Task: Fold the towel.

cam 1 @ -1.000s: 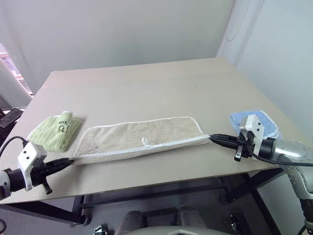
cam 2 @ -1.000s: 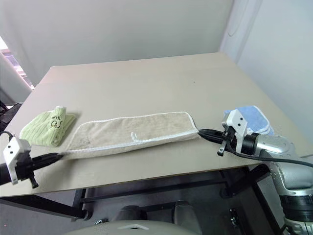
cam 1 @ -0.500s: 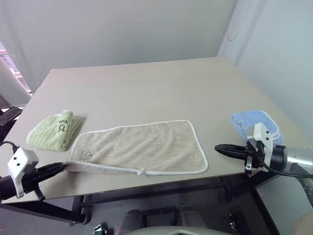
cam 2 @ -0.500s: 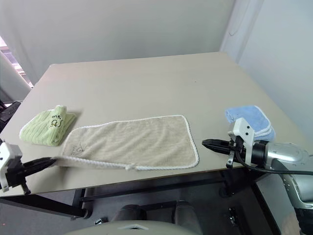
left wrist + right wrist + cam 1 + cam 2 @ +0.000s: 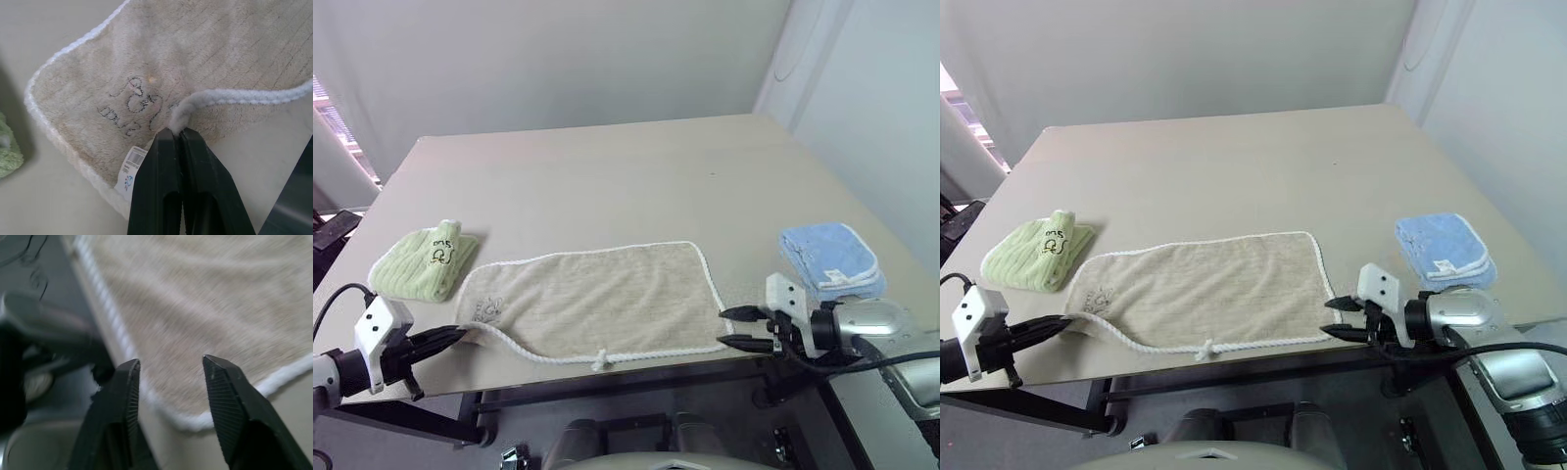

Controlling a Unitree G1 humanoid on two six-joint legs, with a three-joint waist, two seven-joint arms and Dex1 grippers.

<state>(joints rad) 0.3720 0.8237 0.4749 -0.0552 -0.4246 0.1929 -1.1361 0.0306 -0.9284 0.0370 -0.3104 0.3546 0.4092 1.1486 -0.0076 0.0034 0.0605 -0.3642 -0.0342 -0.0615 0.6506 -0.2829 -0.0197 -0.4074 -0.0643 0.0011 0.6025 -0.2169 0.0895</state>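
The beige towel (image 5: pixel 597 299) lies spread flat along the table's (image 5: pixel 607 176) near edge, lower middle of frame, with lots of bare tabletop behind it. Left gripper (image 5: pixel 178 134) is pinched tight on the towel's white corded edge at its lower-left corner, while the right gripper (image 5: pixel 732 328) has its fingers apart and empty, just off the lower-right corner. Green folded towel (image 5: pixel 423 262) sits at left, blue one (image 5: pixel 830 258) at right.

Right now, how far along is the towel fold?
Done: the towel lies spread in one layer on the table; no fold shows yet. In hand: the left gripper is shut on its corded edge by the embroidered mark, and the right gripper stands open at the opposite corner without gripping it. Left: every fold.
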